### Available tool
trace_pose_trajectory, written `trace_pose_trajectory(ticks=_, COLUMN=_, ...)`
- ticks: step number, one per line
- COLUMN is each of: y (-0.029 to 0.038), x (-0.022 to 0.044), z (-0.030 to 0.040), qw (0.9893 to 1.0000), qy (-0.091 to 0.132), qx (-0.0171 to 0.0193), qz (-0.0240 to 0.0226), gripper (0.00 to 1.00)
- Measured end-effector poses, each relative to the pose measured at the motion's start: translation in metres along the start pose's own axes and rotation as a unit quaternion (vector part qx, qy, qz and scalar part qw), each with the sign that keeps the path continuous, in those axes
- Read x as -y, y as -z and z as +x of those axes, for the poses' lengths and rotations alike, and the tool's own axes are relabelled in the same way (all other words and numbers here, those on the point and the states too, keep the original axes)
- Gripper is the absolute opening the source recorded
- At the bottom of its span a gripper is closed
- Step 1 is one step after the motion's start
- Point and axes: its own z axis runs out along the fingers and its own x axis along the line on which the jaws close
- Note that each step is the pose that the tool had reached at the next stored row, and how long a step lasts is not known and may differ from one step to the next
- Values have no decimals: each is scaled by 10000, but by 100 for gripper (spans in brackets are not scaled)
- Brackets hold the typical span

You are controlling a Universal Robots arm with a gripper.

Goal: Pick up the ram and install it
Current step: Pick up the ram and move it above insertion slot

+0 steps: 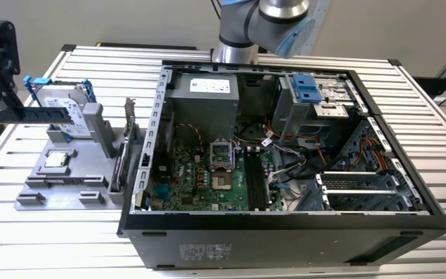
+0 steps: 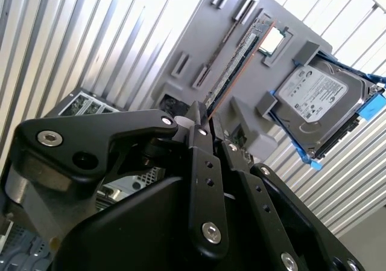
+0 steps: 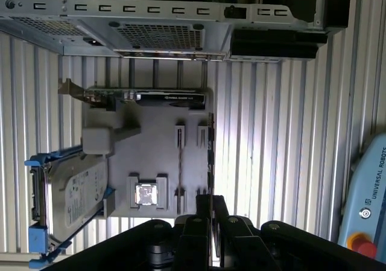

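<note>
Black metal fingers [image 2: 202, 174] of the hand [image 2: 204, 117] are clamped near the middle of the ram [image 2: 235, 63]. In the second wrist view the green stick, with its row of dark chips, runs straight out from between them.

In the exterior view the hand is at the view's far left. It holds the ram [image 1: 41, 114] level and standing on its long edge.

Just behind the ram in that view is the silver drive [image 1: 56, 96] in its blue frame, with a white printed label on its top face. The drive leans on the grey tray [image 1: 76, 165], and the ram hangs over that tray. The ram does not touch the tray.

A square silver chip [image 1: 56, 161] sits in a pocket of the tray. A dark card [image 1: 126, 145] with a metal bracket stands along the tray's edge nearest the case.

In the first wrist view a pale blue panel [image 3: 365, 210] beside the hand carries print and a red button.

Further off, at the exterior view's right of the tray, the open case [image 1: 285, 224] lies on its side on the slatted metal desk [image 1: 53, 244]. A printed sticker shows on its near wall. Inside are the green board [image 1: 200, 168], long black slots [image 1: 254, 177] and a grey power supply [image 1: 207, 96] with a white label. The slots are well apart from the ram.

The arm [image 1: 269, 23] rises behind the case.
</note>
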Motion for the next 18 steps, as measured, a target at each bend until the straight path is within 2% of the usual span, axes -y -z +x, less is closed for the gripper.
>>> trace_pose_trajectory(ticks=18, y=3, x=-177, z=-2, qw=10000, qy=0, qx=1, qz=0, gripper=0)
